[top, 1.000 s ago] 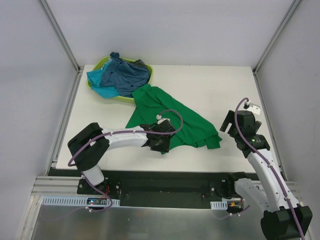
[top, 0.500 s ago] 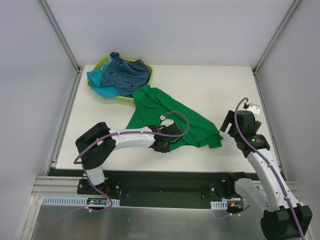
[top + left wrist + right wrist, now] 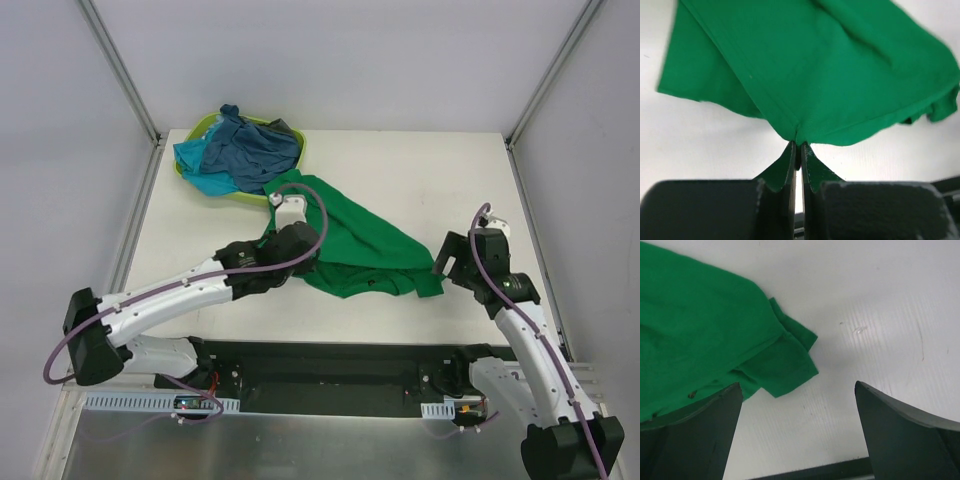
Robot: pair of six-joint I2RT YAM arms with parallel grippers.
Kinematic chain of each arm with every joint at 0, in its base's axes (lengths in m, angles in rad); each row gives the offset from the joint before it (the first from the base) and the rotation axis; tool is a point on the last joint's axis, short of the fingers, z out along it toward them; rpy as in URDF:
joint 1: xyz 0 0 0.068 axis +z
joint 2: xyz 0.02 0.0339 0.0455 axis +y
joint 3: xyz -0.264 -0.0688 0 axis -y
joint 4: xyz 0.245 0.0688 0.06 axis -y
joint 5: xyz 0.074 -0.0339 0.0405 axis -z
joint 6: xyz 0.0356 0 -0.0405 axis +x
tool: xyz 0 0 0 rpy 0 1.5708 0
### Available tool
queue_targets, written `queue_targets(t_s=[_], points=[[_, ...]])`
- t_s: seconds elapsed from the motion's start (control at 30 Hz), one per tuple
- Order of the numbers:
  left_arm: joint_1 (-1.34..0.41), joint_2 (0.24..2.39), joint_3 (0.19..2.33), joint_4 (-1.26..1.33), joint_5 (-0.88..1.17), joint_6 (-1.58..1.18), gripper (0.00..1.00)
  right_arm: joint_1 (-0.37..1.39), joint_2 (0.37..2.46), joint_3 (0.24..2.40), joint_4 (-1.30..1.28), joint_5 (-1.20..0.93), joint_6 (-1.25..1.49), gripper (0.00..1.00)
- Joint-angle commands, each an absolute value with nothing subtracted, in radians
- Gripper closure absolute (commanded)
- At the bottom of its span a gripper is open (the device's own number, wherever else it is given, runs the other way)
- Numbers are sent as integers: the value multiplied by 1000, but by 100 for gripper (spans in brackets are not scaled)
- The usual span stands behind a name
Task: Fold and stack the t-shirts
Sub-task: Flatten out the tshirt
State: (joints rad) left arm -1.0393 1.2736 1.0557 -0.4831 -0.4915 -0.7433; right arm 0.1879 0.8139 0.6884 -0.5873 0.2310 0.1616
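Observation:
The bright green t-shirt [image 3: 355, 240] lies crumpled in the middle of the table. My left gripper [image 3: 303, 252] is at its near left edge. In the left wrist view the gripper [image 3: 799, 144] is shut on a pinch of the green t-shirt [image 3: 830, 75], and the cloth fans out beyond the jaws. My right gripper [image 3: 450, 257] is open and empty just right of the shirt. In the right wrist view [image 3: 798, 387] a green sleeve [image 3: 785, 365] lies just ahead of the left finger. Dusty blue and turquoise t-shirts [image 3: 240, 152] are piled in the basket.
A lime-green plastic basket [image 3: 292, 135] stands at the table's back left, touching the green shirt's far end. Bare white table [image 3: 430, 170] lies to the right and back. The table's black front edge [image 3: 330, 350] runs below the shirt.
My left arm has swung out to the left and stretched. Its gripper has moved back and left with the green shirt's edge, lifting the cloth. My right gripper has dipped slightly toward the shirt.

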Motion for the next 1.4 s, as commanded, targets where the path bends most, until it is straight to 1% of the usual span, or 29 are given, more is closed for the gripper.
queue_targets(t_s=[0.0, 0.13, 0.2, 0.33, 0.43, 0.5, 0.6, 0.73, 0.8, 0.93, 1.1, 1.23, 1.37], points=[[-980, 1154, 1029, -505, -687, -715, 100, 184, 750, 652, -690, 123, 236, 4], [-858, 1037, 986, -503, -680, -733, 100, 184, 707, 627, -678, 11, 235, 4], [-804, 993, 957, -503, -673, -732, 100, 184, 700, 617, -666, -92, 209, 4], [-762, 919, 894, -505, -696, -733, 100, 201, 709, 569, -621, -207, 181, 4], [-739, 893, 856, -505, -683, -747, 100, 267, 739, 542, -572, -253, 169, 4], [-736, 891, 847, -505, -677, -741, 100, 352, 767, 535, -545, -220, 169, 4], [-729, 893, 833, -514, -681, -742, 100, 423, 830, 543, -557, -85, 207, 3], [-724, 885, 819, -522, -680, -747, 100, 423, 876, 563, -564, 75, 290, 2], [-724, 882, 813, -525, -677, -749, 100, 423, 888, 577, -563, 121, 311, 2], [-724, 877, 808, -526, -670, -750, 100, 416, 937, 592, -558, 231, 308, 4], [-724, 885, 804, -526, -672, -747, 100, 414, 1069, 637, -528, 210, 276, 4], [-723, 887, 801, -526, -673, -744, 100, 416, 1182, 675, -485, 227, 285, 1], [-724, 882, 799, -526, -672, -738, 100, 414, 1279, 701, -465, 218, 285, 11]])
